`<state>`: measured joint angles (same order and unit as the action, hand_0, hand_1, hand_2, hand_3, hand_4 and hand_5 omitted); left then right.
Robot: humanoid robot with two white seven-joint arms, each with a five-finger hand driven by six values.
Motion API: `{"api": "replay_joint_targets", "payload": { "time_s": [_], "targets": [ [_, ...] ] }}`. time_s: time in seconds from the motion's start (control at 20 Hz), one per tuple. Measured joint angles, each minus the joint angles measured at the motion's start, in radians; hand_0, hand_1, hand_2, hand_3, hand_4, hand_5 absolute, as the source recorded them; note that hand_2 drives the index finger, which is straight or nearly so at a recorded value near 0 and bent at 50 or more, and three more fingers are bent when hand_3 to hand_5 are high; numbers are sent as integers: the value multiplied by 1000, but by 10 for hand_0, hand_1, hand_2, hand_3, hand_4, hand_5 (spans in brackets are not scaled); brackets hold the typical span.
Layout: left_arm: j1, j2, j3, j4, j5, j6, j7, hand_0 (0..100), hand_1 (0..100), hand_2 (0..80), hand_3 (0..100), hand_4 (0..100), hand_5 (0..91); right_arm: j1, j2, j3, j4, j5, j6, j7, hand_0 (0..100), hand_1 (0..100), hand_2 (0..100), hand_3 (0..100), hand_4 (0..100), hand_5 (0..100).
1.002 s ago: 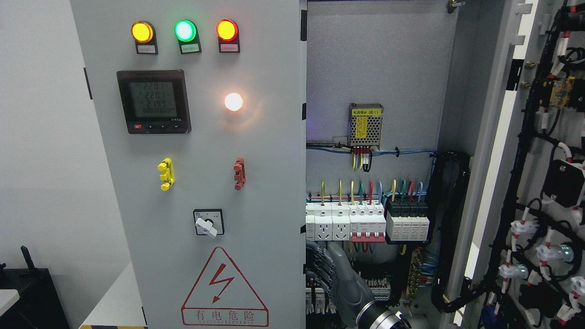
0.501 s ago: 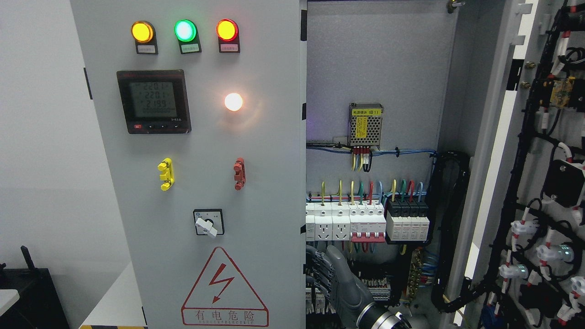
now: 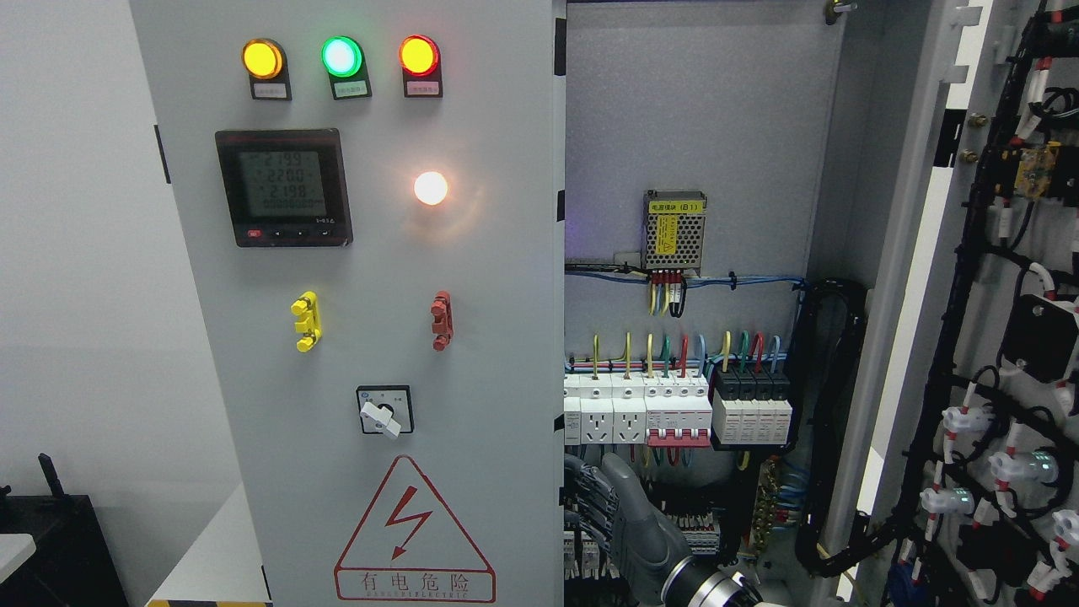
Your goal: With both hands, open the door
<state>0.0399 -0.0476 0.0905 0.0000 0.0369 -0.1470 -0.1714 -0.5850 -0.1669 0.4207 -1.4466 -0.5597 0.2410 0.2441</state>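
Head view, for you: one grey left door [image 3: 472, 253], beside the open cabinet. Three top lamps [image 3: 340, 56], one meter [image 3: 283, 187]. Right hand [image 3: 620, 510] at the door's lower edge, fingers curled around it; right door swung wide.

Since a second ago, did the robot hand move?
Barely, if at all: the robot hand stays at the left door's edge, below the white sockets.

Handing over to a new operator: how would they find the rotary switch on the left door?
Start at the left door, the grey panel with three lamps along its top. Go down past the meter to just above the red warning triangle. The rotary switch is the black square with a white knob, the only control that low.
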Motion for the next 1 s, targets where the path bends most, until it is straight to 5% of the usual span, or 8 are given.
{"api": "replay_joint_targets", "payload": {
  "time_s": [1.0],
  "targets": [
    [0, 0, 0, 0, 0, 0, 0, 0, 0, 0, 0, 33, 0, -14, -18, 1, 10, -17, 1, 57, 0, 0, 0, 0, 0, 0]
  ]
}}
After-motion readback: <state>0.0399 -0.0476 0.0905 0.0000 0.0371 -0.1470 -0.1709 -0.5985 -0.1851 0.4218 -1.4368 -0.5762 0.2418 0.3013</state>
